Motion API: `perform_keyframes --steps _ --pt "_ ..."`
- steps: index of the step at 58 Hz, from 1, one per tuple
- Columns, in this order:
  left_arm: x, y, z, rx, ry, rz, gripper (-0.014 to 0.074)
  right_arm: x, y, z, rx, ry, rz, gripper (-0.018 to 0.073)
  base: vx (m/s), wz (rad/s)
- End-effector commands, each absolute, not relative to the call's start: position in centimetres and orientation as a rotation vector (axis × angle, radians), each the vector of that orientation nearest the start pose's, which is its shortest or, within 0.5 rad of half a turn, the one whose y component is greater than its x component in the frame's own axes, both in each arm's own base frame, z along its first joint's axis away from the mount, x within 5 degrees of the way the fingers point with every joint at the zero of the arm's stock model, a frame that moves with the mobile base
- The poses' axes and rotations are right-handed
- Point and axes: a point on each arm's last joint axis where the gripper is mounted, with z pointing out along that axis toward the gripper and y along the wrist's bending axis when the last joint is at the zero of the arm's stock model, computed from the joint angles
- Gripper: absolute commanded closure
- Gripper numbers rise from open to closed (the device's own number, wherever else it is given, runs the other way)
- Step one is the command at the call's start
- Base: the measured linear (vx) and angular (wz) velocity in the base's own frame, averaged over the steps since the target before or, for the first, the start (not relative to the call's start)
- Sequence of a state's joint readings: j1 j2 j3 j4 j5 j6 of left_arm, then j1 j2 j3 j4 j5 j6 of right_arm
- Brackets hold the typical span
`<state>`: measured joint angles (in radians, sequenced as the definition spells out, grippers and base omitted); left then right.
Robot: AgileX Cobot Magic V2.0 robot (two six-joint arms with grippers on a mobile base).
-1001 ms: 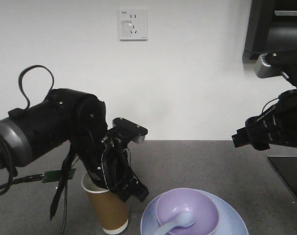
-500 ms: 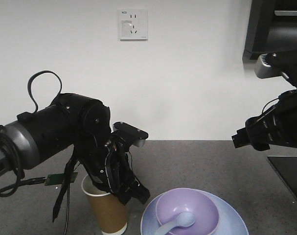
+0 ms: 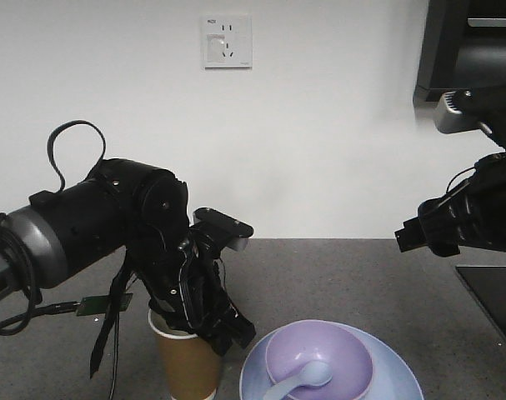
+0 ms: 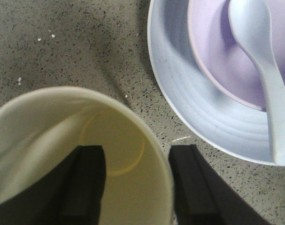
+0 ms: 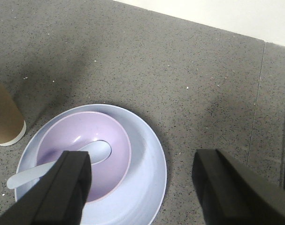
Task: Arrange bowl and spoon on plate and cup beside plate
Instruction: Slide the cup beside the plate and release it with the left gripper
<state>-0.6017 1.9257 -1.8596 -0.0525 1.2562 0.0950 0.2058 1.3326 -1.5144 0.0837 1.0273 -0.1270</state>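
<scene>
Cup (image 3: 187, 360) shifted slightly right since earlier — brown, white-lined, left gripper (image 4: 135, 185) pinching its rim, one finger inside, right gripper (image 5: 141, 187) spread above bowl (image 5: 88, 152), spoon (image 5: 62, 164), plate (image 5: 144, 183).

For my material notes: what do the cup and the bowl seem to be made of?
The cup looks like paper: matte brown wall, white base band, pale thin-rimmed inside. The bowl looks like plastic, though the look leaves it open: smooth, even lavender with a soft sheen.
</scene>
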Motion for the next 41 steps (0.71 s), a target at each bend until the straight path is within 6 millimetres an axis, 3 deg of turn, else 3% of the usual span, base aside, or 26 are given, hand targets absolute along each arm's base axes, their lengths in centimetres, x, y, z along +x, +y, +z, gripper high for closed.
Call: perform_keyframes --steps 1,14,41 --pt "32.9 -23.4 34.9 0.924 2.572 -0.235 0.0107 26.0 6.0 45.4 -0.347 2.177 0.145 0.0041 0.0 0.0" --pt "32.9 -23.4 35.7 0.9 2.551 -0.246 0.0108 26.0 6.0 45.4 -0.347 2.177 0.145 0.0041 0.0 0.0" --pt "32.7 -23.0 39.6 0.837 2.438 -0.265 0.0108 26.0 6.0 45.4 -0.347 2.177 0.145 0.0041 0.0 0.0"
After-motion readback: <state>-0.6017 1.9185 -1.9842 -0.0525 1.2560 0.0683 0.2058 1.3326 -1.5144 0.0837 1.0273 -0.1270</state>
